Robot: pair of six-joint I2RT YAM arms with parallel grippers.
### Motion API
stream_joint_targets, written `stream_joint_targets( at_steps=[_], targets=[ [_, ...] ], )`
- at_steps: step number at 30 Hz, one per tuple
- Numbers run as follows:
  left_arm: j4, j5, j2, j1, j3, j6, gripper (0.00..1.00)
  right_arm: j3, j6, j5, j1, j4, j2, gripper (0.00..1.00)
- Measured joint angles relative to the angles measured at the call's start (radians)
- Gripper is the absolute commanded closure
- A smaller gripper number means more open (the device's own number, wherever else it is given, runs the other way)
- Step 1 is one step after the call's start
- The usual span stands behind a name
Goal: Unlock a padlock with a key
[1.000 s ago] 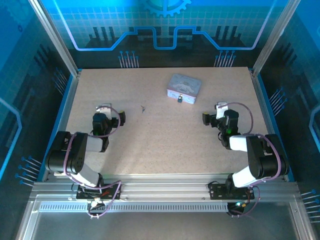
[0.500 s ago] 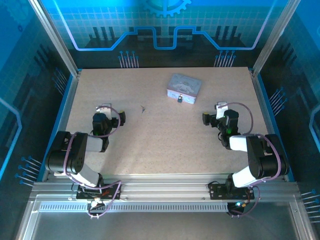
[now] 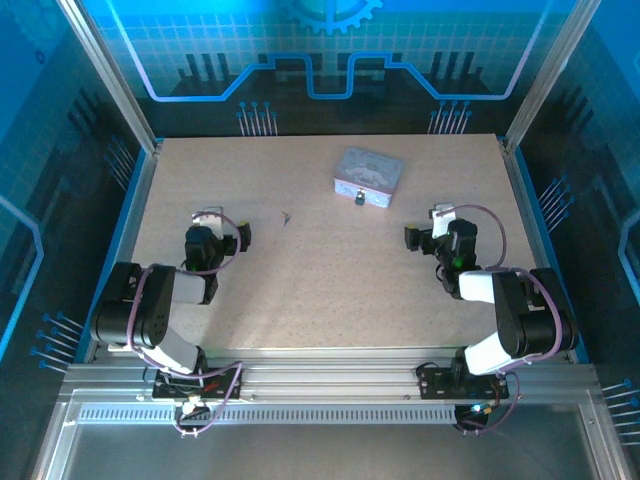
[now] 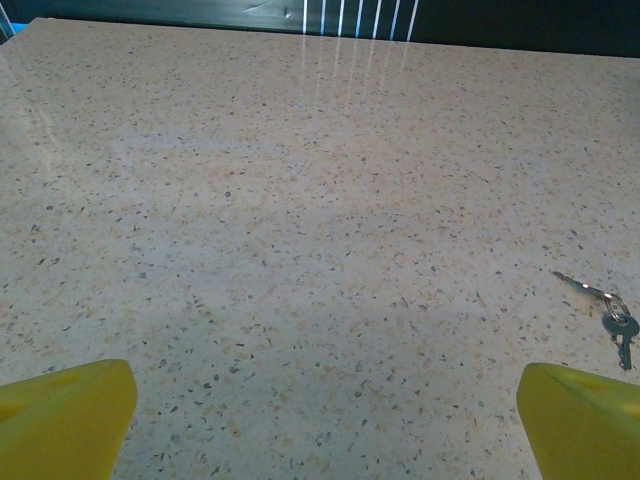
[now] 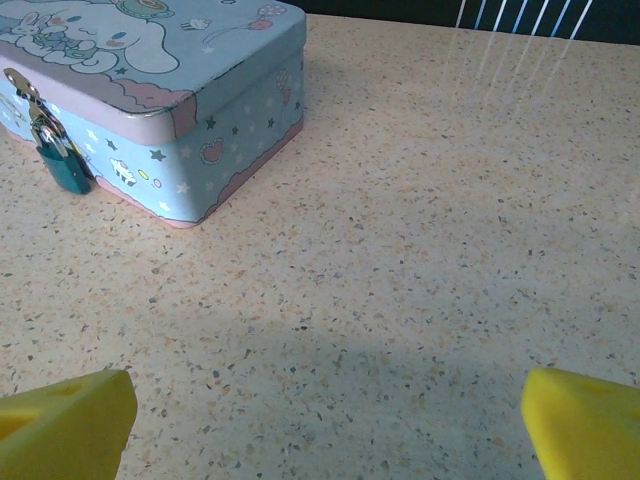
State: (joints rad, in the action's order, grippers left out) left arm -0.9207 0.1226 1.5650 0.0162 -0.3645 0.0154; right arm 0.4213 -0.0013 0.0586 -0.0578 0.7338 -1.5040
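A small dark teal padlock (image 5: 63, 165) hangs on the clasp at the front of a pale blue cartoon tin (image 5: 150, 90), at the upper left of the right wrist view; from above the padlock (image 3: 358, 197) sits at the tin's (image 3: 368, 175) near side. The key (image 4: 603, 308), thin and metallic on a small ring, lies flat on the table at the right of the left wrist view, and is a tiny sliver from above (image 3: 286, 215). My left gripper (image 4: 325, 425) is open, the key ahead and to its right. My right gripper (image 5: 325, 425) is open over bare table, short of the tin.
The speckled beige tabletop (image 3: 320, 280) is bounded by a blue rim and metal frame posts at the back corners. Both arms (image 3: 150, 310) (image 3: 510, 320) sit folded low near the front edge.
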Motion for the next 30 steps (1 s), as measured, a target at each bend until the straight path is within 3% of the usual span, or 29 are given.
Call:
stream_joint_targets(
  at_steps=[9, 12, 16, 18, 21, 26, 28, 30],
  targets=[
    [0.015, 0.005, -0.006, 0.0, -0.003, 0.0, 0.01, 0.0, 0.0, -0.007, 0.0, 0.0, 0.0, 0.0],
    [0.147, 0.032, -0.065, 0.0, -0.041, 0.009, 0.01, 0.0, 0.0, -0.01, 0.0, 0.0, 0.0, 0.0],
    [0.453, 0.076, -0.2, 0.0, -0.194, 0.064, 0.01, 0.026, 0.001, -0.009, 0.0, -0.075, 0.021, 0.0],
    [0.58, 0.076, -0.263, 0.0, -0.262, 0.106, 0.07, 0.071, 0.011, 0.002, 0.0, -0.171, 0.056, 0.01],
    [0.769, 0.044, -0.34, 0.0, -0.341, 0.193, 0.22, 0.17, 0.052, 0.014, 0.002, -0.334, 0.125, 0.09],
    [0.976, -0.07, -0.356, 0.017, -0.386, 0.385, 0.41, 0.345, 0.169, 0.007, -0.012, -0.632, 0.204, 0.2],
    [1.028, -0.097, -0.338, 0.05, -0.388, 0.465, 0.44, 0.395, 0.199, 0.012, -0.056, -0.735, 0.212, 0.2],
    [1.069, -0.114, -0.302, 0.094, -0.402, 0.531, 0.42, 0.424, 0.216, 0.034, -0.143, -0.821, 0.214, 0.19]
  ],
)
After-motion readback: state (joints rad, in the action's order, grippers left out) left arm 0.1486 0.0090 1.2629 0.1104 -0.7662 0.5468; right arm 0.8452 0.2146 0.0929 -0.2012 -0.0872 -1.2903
